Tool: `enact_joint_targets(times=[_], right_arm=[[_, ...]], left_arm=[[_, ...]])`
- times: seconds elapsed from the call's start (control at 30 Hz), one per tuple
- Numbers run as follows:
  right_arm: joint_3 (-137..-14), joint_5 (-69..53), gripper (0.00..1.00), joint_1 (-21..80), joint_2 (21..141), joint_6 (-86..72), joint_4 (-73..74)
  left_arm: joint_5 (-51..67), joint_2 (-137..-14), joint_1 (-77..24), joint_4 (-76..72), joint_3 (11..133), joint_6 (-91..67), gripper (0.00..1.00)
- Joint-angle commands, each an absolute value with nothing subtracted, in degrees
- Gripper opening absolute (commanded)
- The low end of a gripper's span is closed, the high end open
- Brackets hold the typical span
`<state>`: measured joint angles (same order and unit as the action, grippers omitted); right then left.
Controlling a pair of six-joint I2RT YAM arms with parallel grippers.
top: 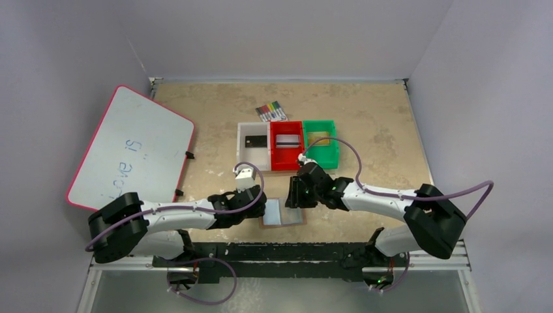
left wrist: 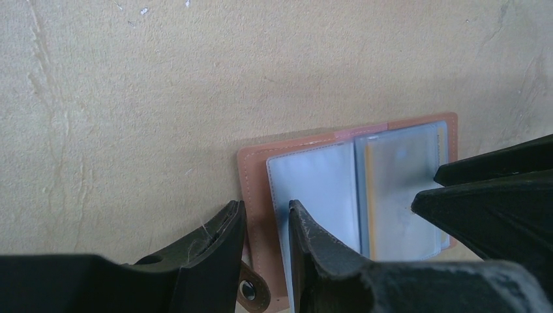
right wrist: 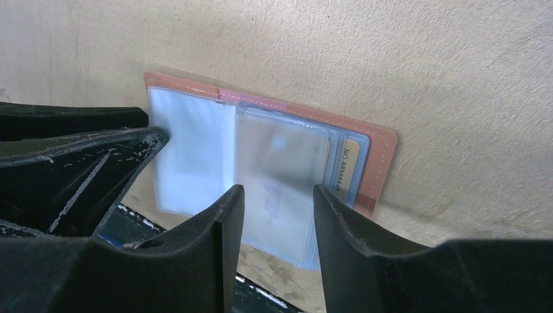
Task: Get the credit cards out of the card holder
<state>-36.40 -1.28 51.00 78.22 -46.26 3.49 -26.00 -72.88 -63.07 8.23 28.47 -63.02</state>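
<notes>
Right gripper (right wrist: 277, 190): jaws apart, straddling clear right-hand pockets of card holder (top: 282, 213), clamping nothing you can see. Left gripper (left wrist: 264, 207): jaws apart, astride holder's left cover edge. Holder lies open, pockets up, on table (top: 378, 130) between both grippers, by near edge; long axis left-right, spine pointing away from arm bases. Risk: you pinch sleeve along with gold credit card (right wrist: 352, 166), holder lifts or slides off edge
</notes>
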Motion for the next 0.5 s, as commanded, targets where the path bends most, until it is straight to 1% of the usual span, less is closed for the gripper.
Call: enact_joint_targets(times=[0.0,0.2,0.47], right_arm=[[-38.0,1.4,0.47,51.6,78.9,-47.4,4.9],[-38.8,1.3,0.47,52.5,80.5,-47.4,5.4],[-37.2,-5.4,0.43,52.8,79.9,-48.4,-3.6]], left_arm=[[-26.4,-71.4,-63.2,7.6,29.1,-63.7,0.30],[-26.4,-71.3,-63.1,7.9,29.4,-63.6,0.30],[-26.2,-71.2,-63.2,7.9,29.2,-63.6,0.30]])
